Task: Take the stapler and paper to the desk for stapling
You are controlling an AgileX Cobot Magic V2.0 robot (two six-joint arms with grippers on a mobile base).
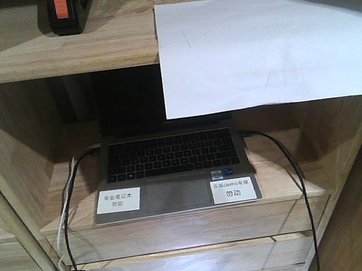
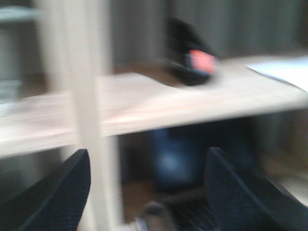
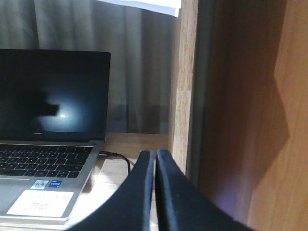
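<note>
The stapler (image 1: 65, 11), black with an orange-red top, stands on the upper shelf (image 1: 38, 50) at the back left. It shows blurred in the left wrist view (image 2: 195, 60). The white paper (image 1: 268, 49) lies on the same shelf to the right, its front part overhanging the edge; a corner shows in the right wrist view (image 3: 144, 6). My left gripper (image 2: 147, 166) is open, below and in front of the shelf edge, empty. My right gripper (image 3: 155, 153) is shut and empty, low beside the shelf's right upright. The desk is out of view.
An open laptop (image 1: 172, 169) with white labels (image 1: 118, 201) sits on the lower shelf, cables (image 1: 282, 156) running off both sides. A vertical wooden post (image 2: 86, 110) stands close before the left gripper. A wooden side panel (image 3: 185, 82) is just right of the right gripper. Drawers (image 1: 183, 264) lie below.
</note>
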